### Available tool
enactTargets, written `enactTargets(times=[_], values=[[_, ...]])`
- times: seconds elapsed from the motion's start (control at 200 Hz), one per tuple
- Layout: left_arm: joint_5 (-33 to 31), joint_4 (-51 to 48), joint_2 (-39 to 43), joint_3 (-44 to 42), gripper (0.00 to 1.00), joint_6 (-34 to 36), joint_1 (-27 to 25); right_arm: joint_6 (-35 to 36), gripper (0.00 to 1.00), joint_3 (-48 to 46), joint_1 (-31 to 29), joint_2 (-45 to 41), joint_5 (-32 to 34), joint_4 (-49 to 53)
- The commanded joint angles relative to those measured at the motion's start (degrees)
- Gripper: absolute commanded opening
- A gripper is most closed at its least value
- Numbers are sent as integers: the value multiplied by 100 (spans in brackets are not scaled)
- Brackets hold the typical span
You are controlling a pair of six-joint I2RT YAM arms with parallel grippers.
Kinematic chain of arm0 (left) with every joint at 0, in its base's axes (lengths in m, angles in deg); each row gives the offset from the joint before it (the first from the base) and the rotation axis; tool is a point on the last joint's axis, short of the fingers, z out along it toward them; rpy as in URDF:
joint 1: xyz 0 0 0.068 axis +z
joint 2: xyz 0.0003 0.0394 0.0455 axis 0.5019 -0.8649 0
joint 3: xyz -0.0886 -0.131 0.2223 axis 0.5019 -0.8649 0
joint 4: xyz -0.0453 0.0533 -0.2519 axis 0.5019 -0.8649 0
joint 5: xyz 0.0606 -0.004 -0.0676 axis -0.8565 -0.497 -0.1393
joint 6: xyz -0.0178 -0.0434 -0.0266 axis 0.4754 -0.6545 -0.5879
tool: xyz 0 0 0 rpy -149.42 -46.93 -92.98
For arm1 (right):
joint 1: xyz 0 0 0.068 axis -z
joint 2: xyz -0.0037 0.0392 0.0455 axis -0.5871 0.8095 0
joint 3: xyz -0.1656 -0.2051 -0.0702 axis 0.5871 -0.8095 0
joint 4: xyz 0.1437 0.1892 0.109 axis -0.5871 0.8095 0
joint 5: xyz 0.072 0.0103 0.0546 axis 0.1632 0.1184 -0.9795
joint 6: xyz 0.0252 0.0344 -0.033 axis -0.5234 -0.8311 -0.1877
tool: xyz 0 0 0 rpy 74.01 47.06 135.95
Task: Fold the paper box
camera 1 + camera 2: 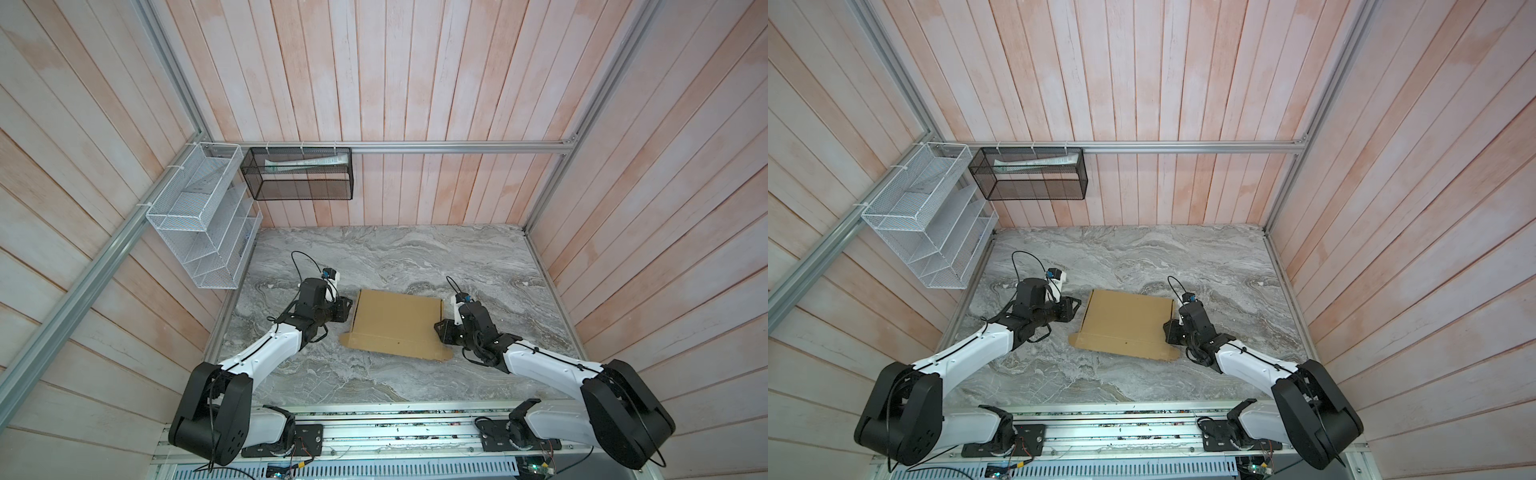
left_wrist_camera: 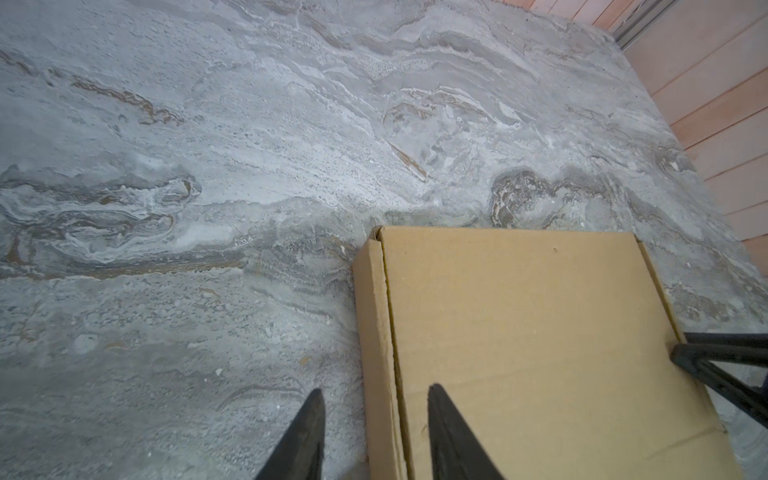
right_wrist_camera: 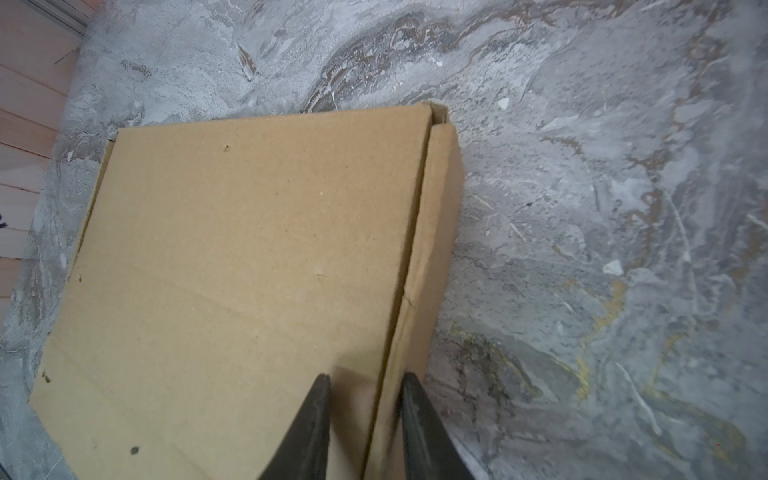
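Note:
The paper box (image 1: 397, 324) (image 1: 1127, 324) is tan cardboard and lies near the middle of the marble table with its lid panel down. A flap with rounded tabs lies flat on its near side. My left gripper (image 1: 348, 309) (image 1: 1077, 307) stands at the box's left side. In the left wrist view its jaws (image 2: 376, 390) are apart, astride the left side wall (image 2: 374, 332). My right gripper (image 1: 440, 328) (image 1: 1169, 328) is at the right side. Its jaws (image 3: 366, 375) straddle the right side wall (image 3: 432, 249), the outer finger close against it.
A white wire rack (image 1: 199, 232) and a black mesh basket (image 1: 299, 174) with a pale tube in it hang on the back left walls. Wood-panel walls close in the marble table (image 1: 395, 257) on three sides. The arm bases stand along the front rail.

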Motion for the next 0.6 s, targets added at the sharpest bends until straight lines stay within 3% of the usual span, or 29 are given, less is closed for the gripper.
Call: enactTargets(times=[0.0, 0.595], values=[[373, -13, -183, 46, 42, 104, 20, 112, 29, -59, 53, 35, 27, 188], [441, 150, -872, 80, 35, 130, 16, 200, 25, 47, 101, 106, -78, 189]])
